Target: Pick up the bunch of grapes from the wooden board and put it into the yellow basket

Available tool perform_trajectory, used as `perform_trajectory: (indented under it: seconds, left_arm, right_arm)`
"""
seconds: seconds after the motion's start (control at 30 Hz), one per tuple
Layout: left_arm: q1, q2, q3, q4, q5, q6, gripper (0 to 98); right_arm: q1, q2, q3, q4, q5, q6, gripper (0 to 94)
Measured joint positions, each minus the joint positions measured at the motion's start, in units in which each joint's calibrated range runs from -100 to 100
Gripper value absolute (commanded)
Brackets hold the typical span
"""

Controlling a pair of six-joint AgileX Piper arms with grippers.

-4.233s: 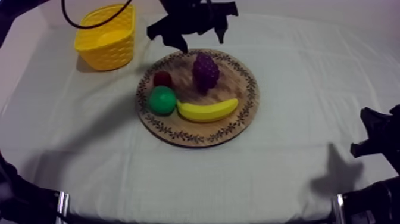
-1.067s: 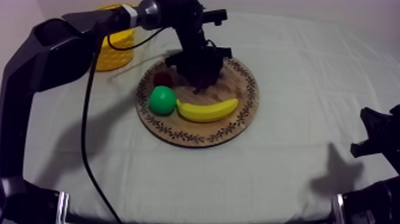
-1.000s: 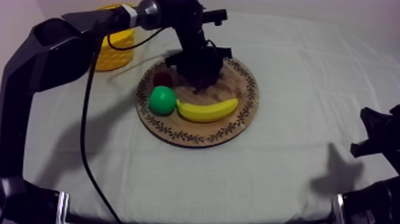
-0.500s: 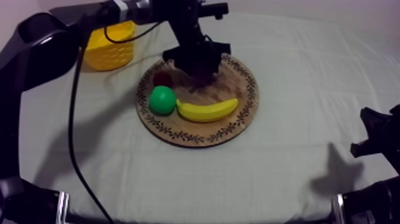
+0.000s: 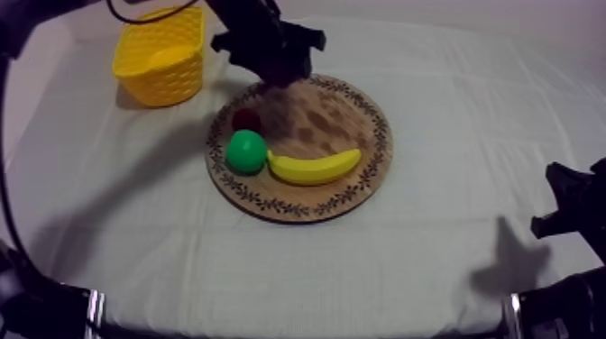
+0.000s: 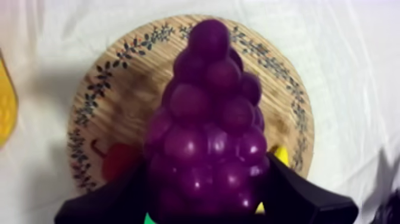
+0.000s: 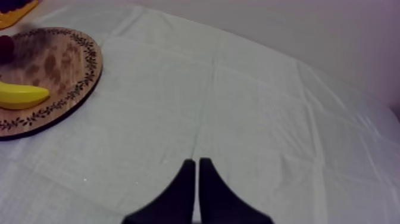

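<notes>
The purple bunch of grapes hangs in the air over the round wooden board. My left gripper is shut on it, one black finger on each side of its wide end. In the top view my left gripper hovers above the board's far left rim, a short way right of the yellow basket. My right gripper is shut on nothing, its fingers lying together as a narrow wedge. It hangs in the air over the table's right side.
On the board lie a small red fruit, a round green fruit and a banana. The basket stands at the far left of the table. Bare cloth stretches between the board and my right gripper.
My left gripper has risen off the board with the grapes and moved toward the far left, nearer the basket. The spot where the grapes lay is bare. The right arm has stayed still.
</notes>
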Motion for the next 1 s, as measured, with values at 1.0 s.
perform_trajectory:
  seconds: [1.0]
  left_arm:
    - [-7.2,-40.2,37.1,-4.74,-2.8,-7.2,53.9]
  right_arm:
    - [0.0,0.0,0.0,0.0,0.0,0.0,0.5]
